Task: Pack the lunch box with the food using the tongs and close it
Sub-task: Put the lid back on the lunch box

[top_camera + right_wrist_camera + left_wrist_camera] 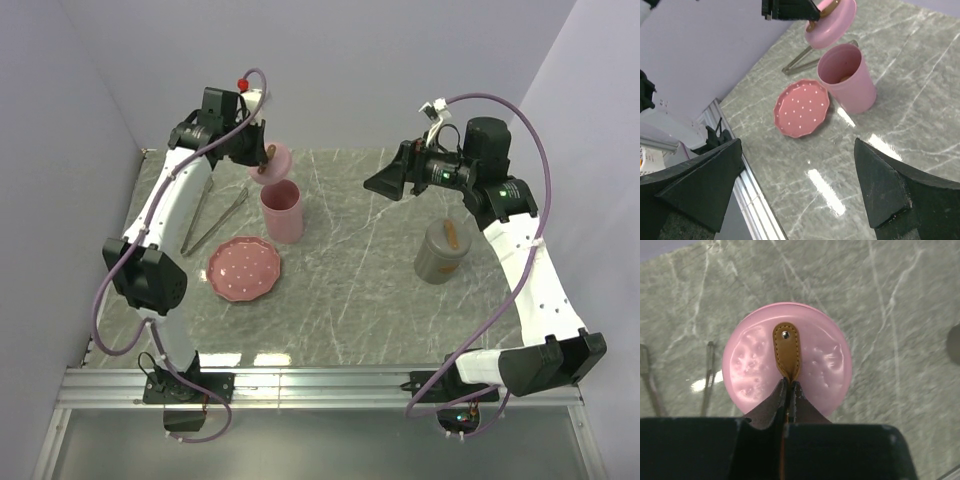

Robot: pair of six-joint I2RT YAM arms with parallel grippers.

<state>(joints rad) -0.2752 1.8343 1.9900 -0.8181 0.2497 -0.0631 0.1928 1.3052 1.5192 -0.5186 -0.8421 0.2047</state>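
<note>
The lunch box is a tall pink cup (282,211) standing open on the marble table. Its round pink lid (786,357) hangs tilted just above the cup's far rim, and my left gripper (788,385) is shut on the lid's brown leather tab (786,347). In the right wrist view a small pale brownish piece of food (843,78) shows inside the cup (847,80). The silvery tongs (215,216) lie on the table left of the cup. My right gripper (797,145) hovers wide open over the table's middle, holding nothing.
A pink dotted plate (243,269) lies in front of the tongs, near the left arm. A grey lidded container (440,250) with a brown tab stands on the right. The metal rail (320,385) runs along the table's near edge.
</note>
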